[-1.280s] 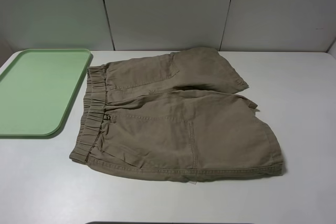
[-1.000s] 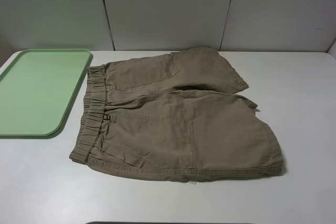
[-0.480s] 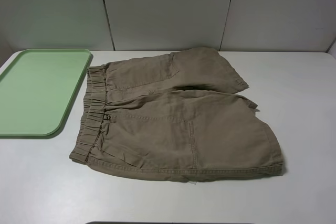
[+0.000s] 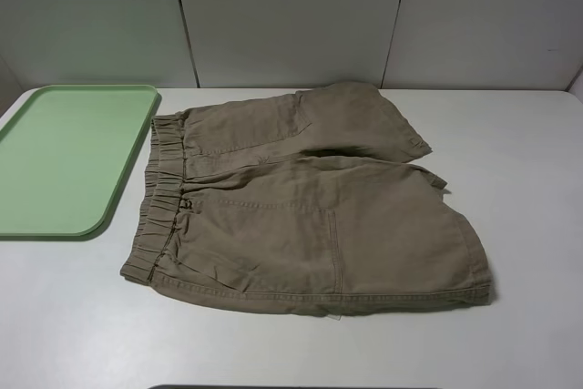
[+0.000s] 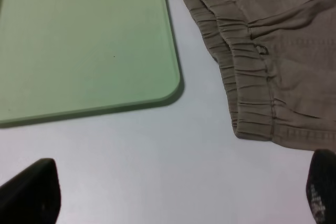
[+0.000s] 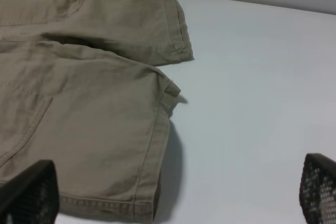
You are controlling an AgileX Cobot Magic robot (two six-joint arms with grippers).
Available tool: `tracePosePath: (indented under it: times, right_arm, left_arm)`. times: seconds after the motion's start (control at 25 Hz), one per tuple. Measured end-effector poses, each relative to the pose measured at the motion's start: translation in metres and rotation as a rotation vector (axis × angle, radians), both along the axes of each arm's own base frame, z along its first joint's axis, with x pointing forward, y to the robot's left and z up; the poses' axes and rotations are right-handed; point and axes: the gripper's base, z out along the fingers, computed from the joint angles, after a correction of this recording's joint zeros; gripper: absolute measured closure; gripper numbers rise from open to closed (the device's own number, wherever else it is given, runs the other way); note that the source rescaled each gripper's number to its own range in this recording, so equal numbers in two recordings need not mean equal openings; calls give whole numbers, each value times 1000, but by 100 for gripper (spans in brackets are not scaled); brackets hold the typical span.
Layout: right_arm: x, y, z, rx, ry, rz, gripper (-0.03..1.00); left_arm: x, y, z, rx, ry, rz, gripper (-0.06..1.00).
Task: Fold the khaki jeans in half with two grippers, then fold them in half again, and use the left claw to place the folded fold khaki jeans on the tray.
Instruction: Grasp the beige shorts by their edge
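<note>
The khaki jeans (image 4: 310, 207) lie flat and unfolded, elastic waistband beside the tray (image 4: 55, 157).

The khaki jeans (image 4: 310, 198) lie spread across the middle of the tabletop (image 4: 533, 170), waistband to the left. The tray (image 4: 64, 157) rests just beside that waistband, at the far left.
</note>
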Motion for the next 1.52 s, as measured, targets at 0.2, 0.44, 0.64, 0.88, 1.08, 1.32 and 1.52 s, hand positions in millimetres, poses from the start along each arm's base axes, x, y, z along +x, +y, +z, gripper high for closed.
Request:
tracePosePath:
  times: [0.2,0.44,0.64,0.88,1.08,1.32,1.52]
  right_arm:
    - [0,0,0,0,0,0,-3]
    - [0,0,0,0,0,0,-3]
    - [0,0,0,0,0,0,-3]
    - [0,0,0,0,0,0,-3]
    - [0,0,0,0,0,0,-3]
    - [0,0,0,0,0,0,-3]
    - [0,0,0,-18,-4,9,-3]
  left_arm:
    - [0,0,0,0,0,0,-5]
    - [0,0,0,0,0,-16,-5]
    - [0,0,0,0,0,-27,-5]
    - [0,1,0,3,0,-25,-5]
    - [0,1,0,3,0,-47,-5]
    - [0,1,0,4,-1,-51,-5]
    - [0,1,0,4,-1,-56,-5]
